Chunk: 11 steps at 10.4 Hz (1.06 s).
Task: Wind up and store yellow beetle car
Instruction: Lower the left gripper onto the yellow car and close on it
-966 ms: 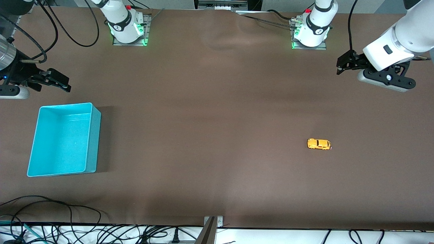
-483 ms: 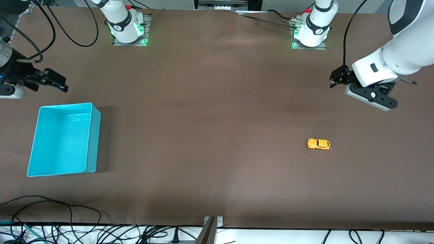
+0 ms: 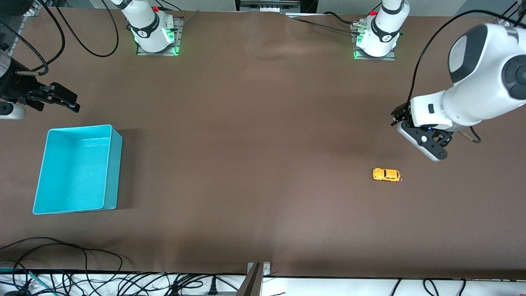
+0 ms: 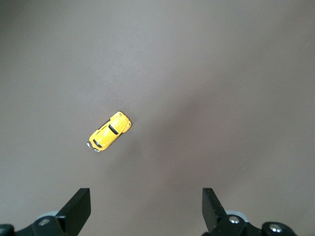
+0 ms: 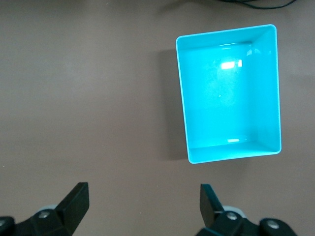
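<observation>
The yellow beetle car [image 3: 386, 174] stands alone on the brown table toward the left arm's end; the left wrist view also shows the car [image 4: 110, 131] on its wheels. My left gripper [image 3: 398, 117] hangs open and empty in the air over bare table, just short of the car on the robots' side. In its own view the left gripper [image 4: 145, 196] has only tabletop between the fingers. My right gripper [image 3: 70, 102] hovers open and empty over the table near the turquoise bin [image 3: 116, 164], and the right gripper [image 5: 142, 192] looks down on the empty bin [image 5: 183, 103].
The two arm bases [image 3: 154, 35] [image 3: 376, 39] stand along the table's robot-side edge. Loose black cables [image 3: 82, 263] lie along the edge nearest the front camera, with a metal bracket [image 3: 257, 275] at its middle.
The left arm has swung down and inward, bringing its gripper much closer to the car. The right gripper has drifted slightly toward its end of the table. Car and bin have not moved.
</observation>
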### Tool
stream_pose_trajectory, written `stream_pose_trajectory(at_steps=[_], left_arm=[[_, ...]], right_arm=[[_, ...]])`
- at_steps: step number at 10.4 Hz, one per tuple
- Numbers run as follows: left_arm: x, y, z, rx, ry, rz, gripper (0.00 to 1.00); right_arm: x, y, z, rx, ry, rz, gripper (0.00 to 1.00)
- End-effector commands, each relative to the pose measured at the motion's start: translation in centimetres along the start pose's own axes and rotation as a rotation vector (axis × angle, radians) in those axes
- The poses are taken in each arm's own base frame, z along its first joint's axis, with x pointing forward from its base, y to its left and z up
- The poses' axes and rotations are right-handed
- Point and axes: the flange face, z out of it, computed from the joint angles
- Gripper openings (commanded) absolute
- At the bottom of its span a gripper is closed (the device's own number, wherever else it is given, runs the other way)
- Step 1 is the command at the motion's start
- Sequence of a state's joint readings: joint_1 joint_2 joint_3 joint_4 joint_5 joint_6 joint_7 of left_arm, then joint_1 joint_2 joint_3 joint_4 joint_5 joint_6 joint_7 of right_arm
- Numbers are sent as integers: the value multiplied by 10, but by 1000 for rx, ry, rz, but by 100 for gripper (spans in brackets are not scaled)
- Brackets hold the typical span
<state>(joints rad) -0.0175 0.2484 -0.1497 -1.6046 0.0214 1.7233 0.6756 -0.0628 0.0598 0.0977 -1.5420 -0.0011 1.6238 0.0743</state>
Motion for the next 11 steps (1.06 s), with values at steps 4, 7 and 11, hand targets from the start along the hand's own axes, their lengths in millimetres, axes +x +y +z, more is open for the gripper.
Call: stream_pose_trajectory(at_steps=[4, 7, 11], left_arm=[[11, -73, 122, -2, 8, 375, 100], [10, -101, 179, 64, 5, 564, 100], [3, -83, 252, 149, -30, 709, 100]], right_arm=[[11, 9, -2, 4, 46, 27, 100], [11, 14, -3, 5, 50, 34, 100], [11, 15, -4, 3, 52, 36, 100]])
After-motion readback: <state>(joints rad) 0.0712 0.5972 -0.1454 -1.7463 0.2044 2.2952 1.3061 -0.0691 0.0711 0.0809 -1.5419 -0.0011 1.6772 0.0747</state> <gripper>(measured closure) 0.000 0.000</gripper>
